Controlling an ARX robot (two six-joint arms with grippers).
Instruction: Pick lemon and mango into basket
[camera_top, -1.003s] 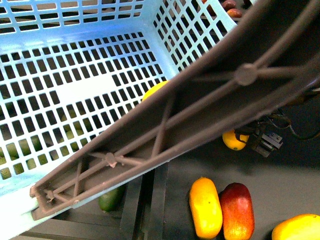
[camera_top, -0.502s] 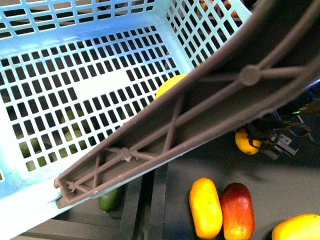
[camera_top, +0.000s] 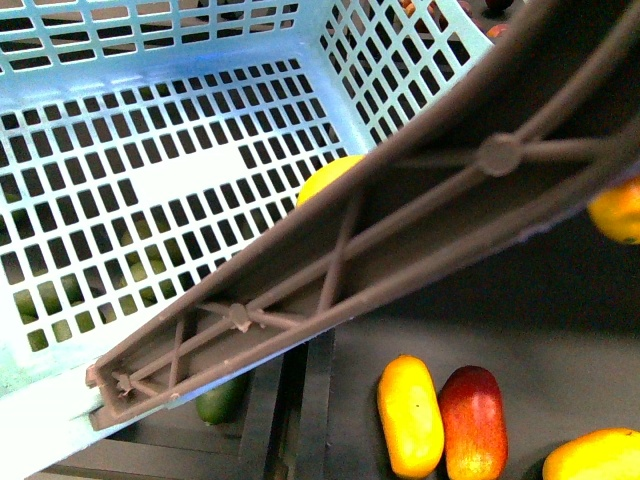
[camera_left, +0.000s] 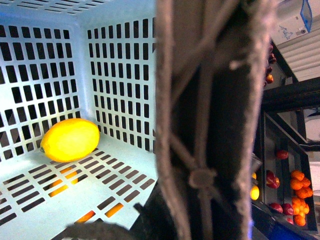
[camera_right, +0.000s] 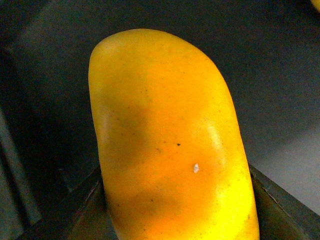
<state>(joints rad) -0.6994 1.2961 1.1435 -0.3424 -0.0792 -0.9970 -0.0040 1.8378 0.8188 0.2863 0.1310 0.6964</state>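
The pale teal basket (camera_top: 150, 120) fills the upper left of the front view, its brown ribbed handle (camera_top: 420, 200) crossing diagonally. The lemon (camera_top: 325, 178) lies inside on the slotted floor, partly behind the handle. In the left wrist view the lemon (camera_left: 70, 139) rests against the basket wall. My left gripper (camera_left: 200, 220) is shut on the basket's handle (camera_left: 210, 100), which hides its jaws. An orange-yellow mango (camera_right: 170, 145) fills the right wrist view, with my right gripper (camera_right: 175, 220) shut on it and dark fingers (camera_right: 82, 205) at its sides. The same mango (camera_top: 618, 208) shows at the front view's right edge, outside the basket.
Below the basket on the dark surface lie another orange-yellow mango (camera_top: 410, 415), a dark red mango (camera_top: 473, 420), a third yellow fruit (camera_top: 590, 455) at the corner and a green fruit (camera_top: 220, 400). Shelves with red and orange fruit (camera_left: 295, 185) stand beyond the handle.
The held mango has risen and moved right, from beside the handle's lower edge to the front view's right edge. The right gripper itself has left that view. The basket shifted slightly.
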